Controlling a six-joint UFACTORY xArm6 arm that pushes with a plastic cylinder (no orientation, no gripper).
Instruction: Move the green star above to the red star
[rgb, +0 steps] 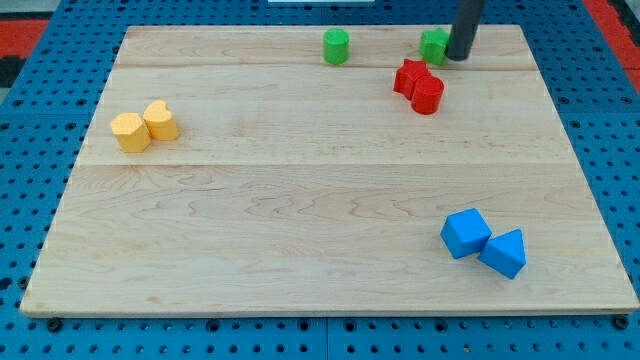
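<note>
The green star (433, 46) sits near the view's top edge of the wooden board, right of centre. My tip (459, 57) touches its right side; the dark rod rises out of the view's top. The red star (410, 76) lies just below and slightly left of the green star, with a small gap between them. A red cylinder (428, 96) touches the red star at its lower right.
A green cylinder (336, 46) stands at the top centre. A yellow pair, a hexagon-like block (131, 132) and a heart-shaped block (160, 120), sits at the left. A blue cube (465, 233) and a blue triangular block (503, 253) sit at the lower right. The board (300, 220) rests on blue pegboard.
</note>
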